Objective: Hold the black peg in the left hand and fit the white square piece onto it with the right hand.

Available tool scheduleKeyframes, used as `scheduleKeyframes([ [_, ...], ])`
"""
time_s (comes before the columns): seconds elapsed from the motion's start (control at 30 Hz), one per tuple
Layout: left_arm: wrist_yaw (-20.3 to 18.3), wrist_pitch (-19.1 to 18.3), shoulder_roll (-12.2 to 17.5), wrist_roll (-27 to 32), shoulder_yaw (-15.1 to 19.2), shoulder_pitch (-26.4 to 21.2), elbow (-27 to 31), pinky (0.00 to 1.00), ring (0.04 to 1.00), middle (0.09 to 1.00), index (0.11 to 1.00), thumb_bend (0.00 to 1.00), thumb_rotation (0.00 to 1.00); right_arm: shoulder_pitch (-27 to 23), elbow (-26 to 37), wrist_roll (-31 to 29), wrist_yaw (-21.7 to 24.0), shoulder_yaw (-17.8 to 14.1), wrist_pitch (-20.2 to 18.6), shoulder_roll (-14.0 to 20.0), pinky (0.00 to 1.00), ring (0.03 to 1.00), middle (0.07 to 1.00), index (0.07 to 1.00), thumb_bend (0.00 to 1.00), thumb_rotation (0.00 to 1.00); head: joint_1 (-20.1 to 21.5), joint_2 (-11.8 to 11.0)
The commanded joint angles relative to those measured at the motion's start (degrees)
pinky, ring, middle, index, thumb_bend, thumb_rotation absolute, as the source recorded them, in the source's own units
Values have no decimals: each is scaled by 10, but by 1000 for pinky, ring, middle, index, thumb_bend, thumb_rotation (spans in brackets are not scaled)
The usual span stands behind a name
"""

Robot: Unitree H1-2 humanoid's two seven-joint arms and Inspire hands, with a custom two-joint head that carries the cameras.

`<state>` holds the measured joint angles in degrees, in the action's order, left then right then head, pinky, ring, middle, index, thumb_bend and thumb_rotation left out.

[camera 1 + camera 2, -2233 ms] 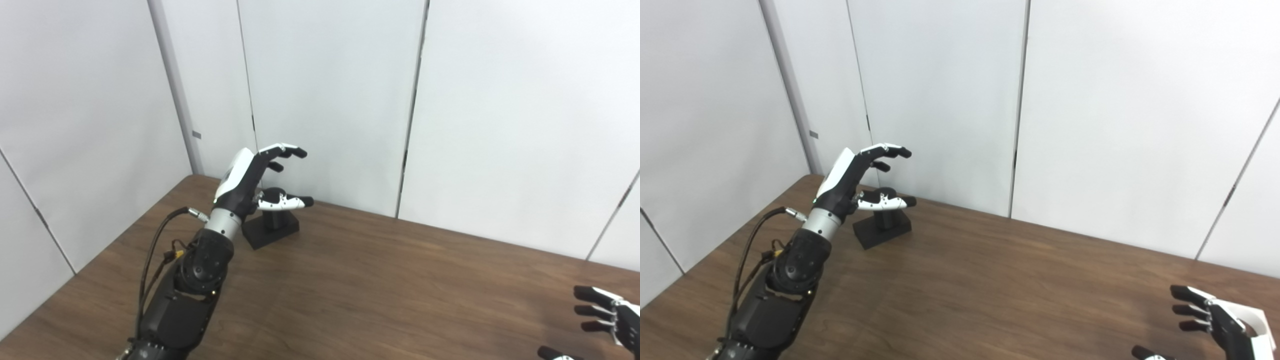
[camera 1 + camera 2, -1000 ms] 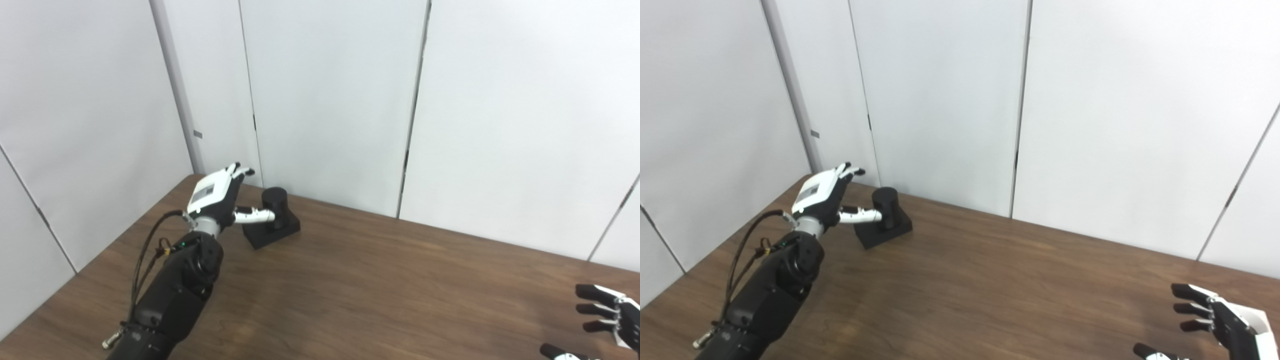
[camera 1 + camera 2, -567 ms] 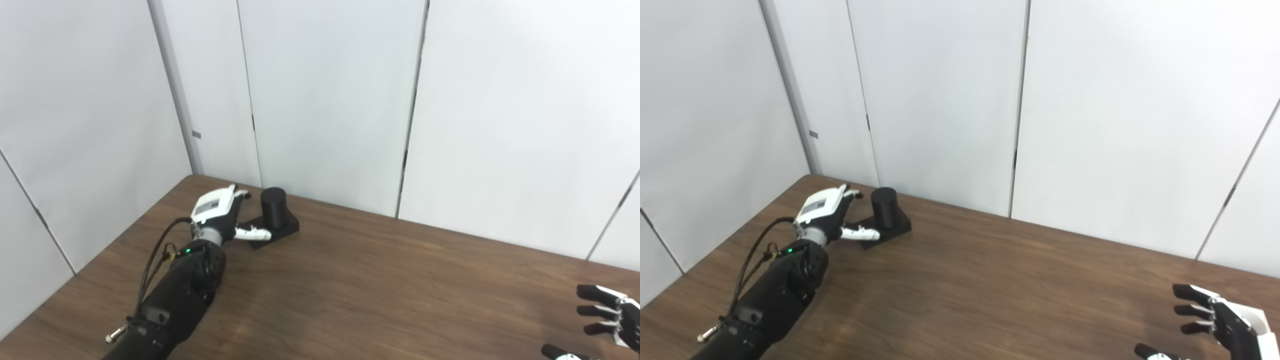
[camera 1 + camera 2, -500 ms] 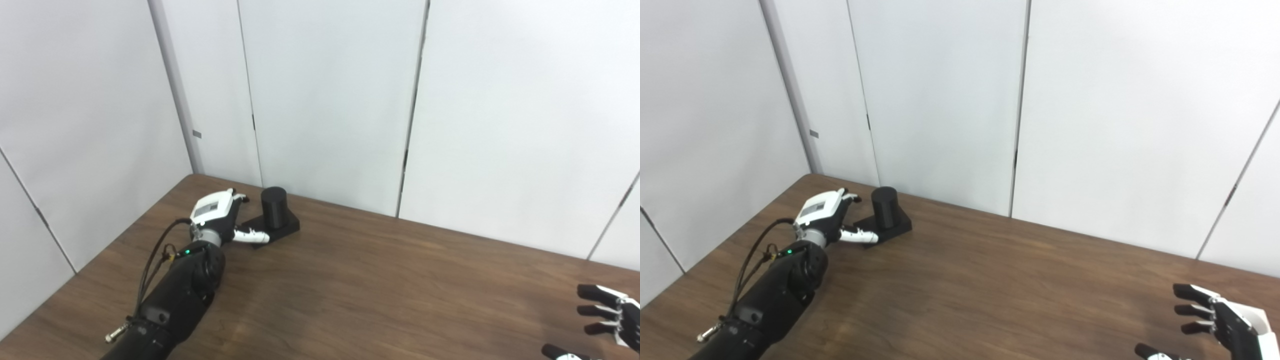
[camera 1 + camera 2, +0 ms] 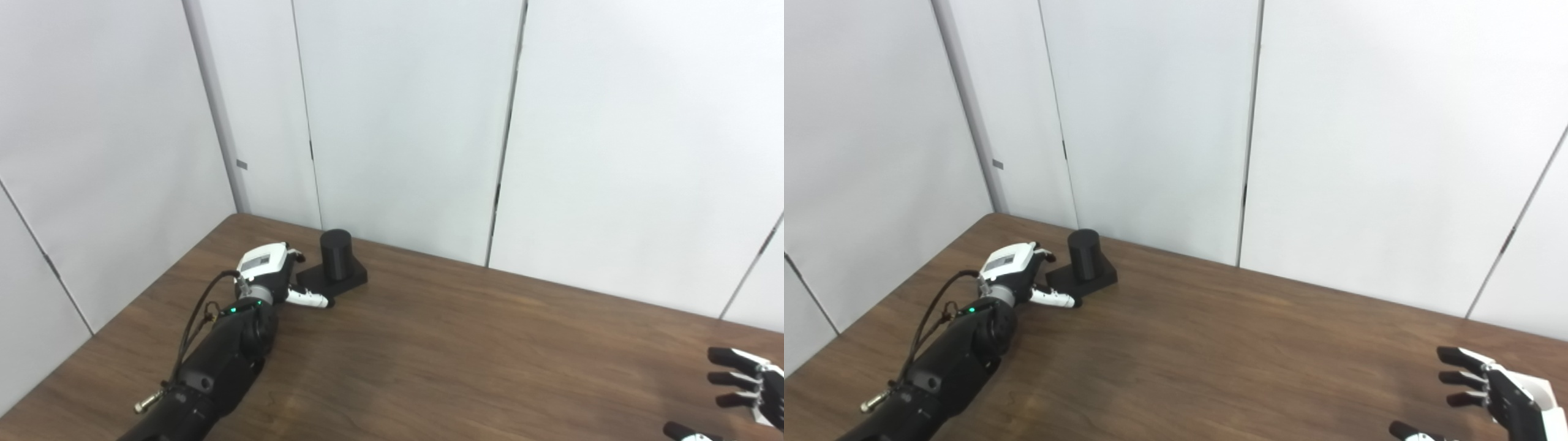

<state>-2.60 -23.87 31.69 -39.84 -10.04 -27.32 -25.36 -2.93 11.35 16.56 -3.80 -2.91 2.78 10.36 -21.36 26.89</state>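
Fingers (image 5: 1458, 358) of my right hand (image 5: 1497, 395) are spread and released at the near right corner, holding nothing. Farther off on the left of the table (image 5: 465, 355), my left hand (image 5: 269, 278) lies low just beside the black peg (image 5: 335, 246)'s base, thumb out, grasping nothing. That peg stands upright at the far left.

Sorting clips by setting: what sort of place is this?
Probably a robot test booth: plain white wall panels enclose a bare wooden table, holding only a black peg on its base and a white square piece.
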Motion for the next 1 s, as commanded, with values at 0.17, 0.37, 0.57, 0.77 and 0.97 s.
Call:
scheduleKeyframes([
  [0.17,16,-1,20,-10,-8,-42,-13,868,1000,1000,836,1000,470,-12,22,0,-2,-1,10,0,526,639,711,684,477,0,1,2],
  [0.37,22,14,22,-10,-20,-55,-49,880,1000,996,825,1000,499,-12,23,2,-3,0,8,-1,518,637,712,683,474,0,4,3],
  [0.57,32,30,24,-8,-31,-71,-86,898,1000,975,802,1000,478,-11,24,2,-4,-1,11,-3,517,638,710,678,474,0,8,3],
  [0.77,32,38,26,-2,-34,-80,-93,903,993,962,772,959,428,-9,29,3,-4,-2,6,-5,515,634,708,679,477,0,11,5],
  [0.97,18,54,26,7,-40,-83,-97,896,999,955,708,892,363,-7,36,0,-3,-3,-1,-6,499,637,712,685,467,0,12,9],
])
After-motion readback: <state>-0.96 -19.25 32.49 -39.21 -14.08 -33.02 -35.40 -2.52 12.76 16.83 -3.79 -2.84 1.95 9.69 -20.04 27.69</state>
